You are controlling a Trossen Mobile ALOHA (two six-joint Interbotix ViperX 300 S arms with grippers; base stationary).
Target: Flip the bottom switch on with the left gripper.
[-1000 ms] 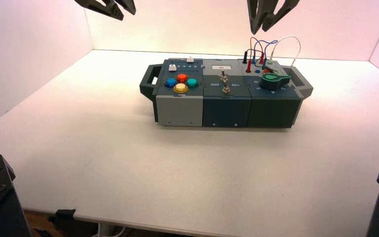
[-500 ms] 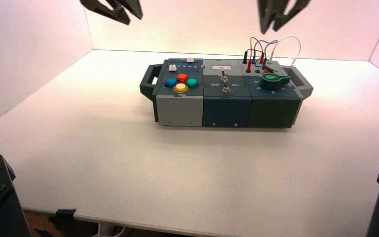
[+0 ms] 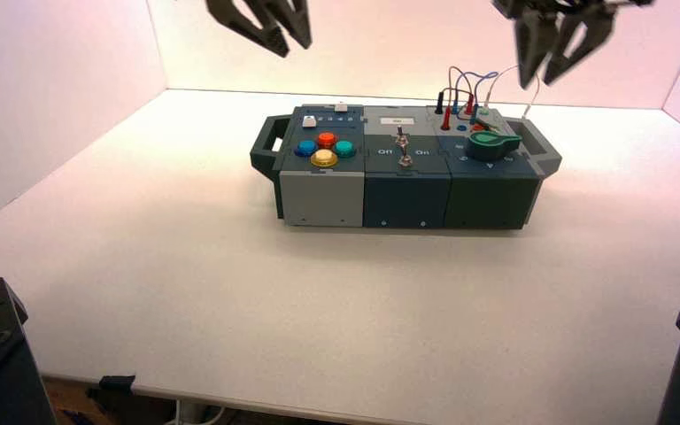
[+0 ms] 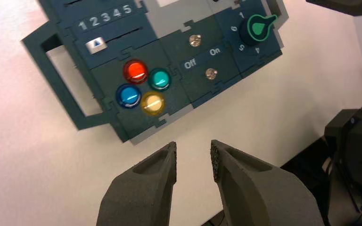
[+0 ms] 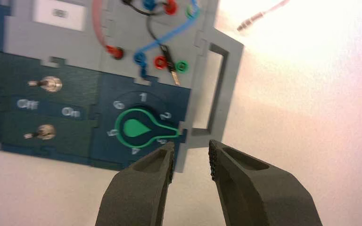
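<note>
The dark box (image 3: 407, 190) stands mid-table. The bottom switch (image 3: 405, 160) is the nearer of two small silver toggles on its middle panel, with white "Off" and "On" lettering at its sides. It also shows in the left wrist view (image 4: 211, 73) and in the right wrist view (image 5: 45, 132), where its lever leans toward "Off". My left gripper (image 3: 288, 40) hangs high above the table in front of the box's left end, open and empty (image 4: 193, 153). My right gripper (image 3: 540, 75) hangs high in front of the box's right end, open and empty (image 5: 191, 150).
The twin toggle (image 3: 400, 139) stands just behind the bottom switch. Left of the switches are round red, blue, teal and yellow push buttons (image 3: 325, 149); right of them are a green knob (image 3: 493, 143) and plugged wires (image 3: 465, 93). A slider (image 4: 96, 44) lies under the numbers 1–5.
Both grippers have moved to the right in the high view and come slightly lower. The box and its switches have not moved.
</note>
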